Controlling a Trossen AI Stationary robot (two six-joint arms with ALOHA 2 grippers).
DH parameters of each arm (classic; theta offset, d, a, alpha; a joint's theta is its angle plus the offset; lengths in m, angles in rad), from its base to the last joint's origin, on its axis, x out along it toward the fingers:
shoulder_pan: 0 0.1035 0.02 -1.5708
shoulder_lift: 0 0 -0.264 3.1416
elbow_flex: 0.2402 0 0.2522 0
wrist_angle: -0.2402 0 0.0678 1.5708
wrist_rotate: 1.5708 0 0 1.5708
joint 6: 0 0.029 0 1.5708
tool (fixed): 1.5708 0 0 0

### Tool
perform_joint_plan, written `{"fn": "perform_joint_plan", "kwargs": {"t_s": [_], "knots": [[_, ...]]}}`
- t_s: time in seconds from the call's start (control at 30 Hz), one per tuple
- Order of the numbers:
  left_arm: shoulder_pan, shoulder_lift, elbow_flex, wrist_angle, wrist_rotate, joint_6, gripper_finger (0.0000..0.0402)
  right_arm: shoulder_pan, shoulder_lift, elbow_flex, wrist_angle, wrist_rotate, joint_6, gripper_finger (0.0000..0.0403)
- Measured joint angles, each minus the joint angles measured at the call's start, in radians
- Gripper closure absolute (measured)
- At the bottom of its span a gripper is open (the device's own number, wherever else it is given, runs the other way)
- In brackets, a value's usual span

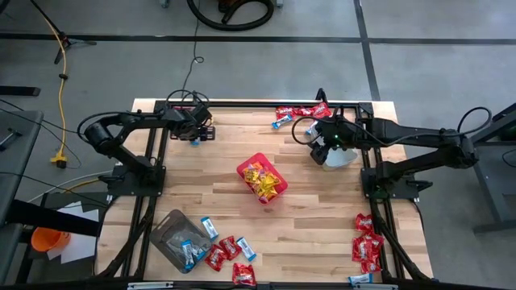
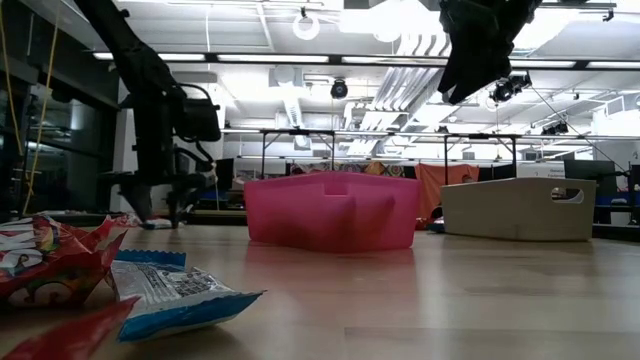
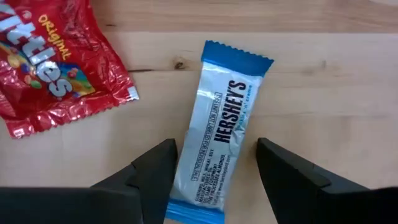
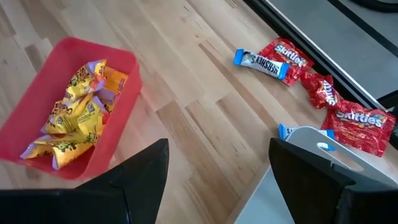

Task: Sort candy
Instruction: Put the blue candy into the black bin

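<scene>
A blue-and-white packet (image 3: 221,124) lies flat on the wood near the table's far left corner, with a red packet (image 3: 50,68) beside it. My left gripper (image 3: 216,149) is low over it and open, one finger on each side of the packet's near end. It also shows in the high view (image 1: 196,135). My right gripper (image 4: 219,146) is open and empty, raised above the table's far right part (image 1: 326,147), over the rim of a pale tub (image 4: 311,142). The red bin (image 1: 262,179) at mid-table holds yellow packets (image 4: 74,118).
A grey tub (image 1: 176,240) with blue-and-white packets stands near the near left corner, with red and blue packets (image 1: 230,251) beside it. More red packets lie at the far edge (image 1: 302,112) and the near right corner (image 1: 367,246). Dark frame rails run along the table's edges.
</scene>
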Motion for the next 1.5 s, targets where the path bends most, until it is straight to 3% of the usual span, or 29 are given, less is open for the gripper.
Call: {"fn": "perform_joint_plan", "kwargs": {"t_s": [0.23,0.33,0.53,0.77,0.9,1.2,1.5], "knots": [[-0.058,-0.057,-0.006,-0.028,0.057,0.023,0.0354,0.000,0.000,0.000,0.000,0.000,-0.018,0.0130],[-0.088,-0.146,-0.007,-0.028,0.103,0.009,0.0368,0.000,0.000,0.000,0.000,0.000,-0.018,0.0130],[-0.216,-0.396,-0.006,-0.026,0.094,0.019,0.0398,0.000,0.000,0.000,0.002,0.000,-0.018,0.0130],[-0.493,-0.688,-0.005,-0.032,0.113,-0.066,0.0401,0.000,0.000,0.000,0.025,0.000,-0.033,0.0130],[-0.688,-0.773,-0.005,-0.033,0.132,-0.192,0.0401,0.000,0.000,0.000,0.043,0.000,-0.044,0.0130],[-1.108,-0.775,-0.004,0.008,0.348,-0.452,0.0401,0.000,0.000,0.000,0.045,0.000,-0.063,0.0130],[-1.396,-0.769,-0.004,-0.033,0.459,-0.831,0.0401,0.000,0.000,0.000,0.045,0.000,-0.071,0.0130]]}}
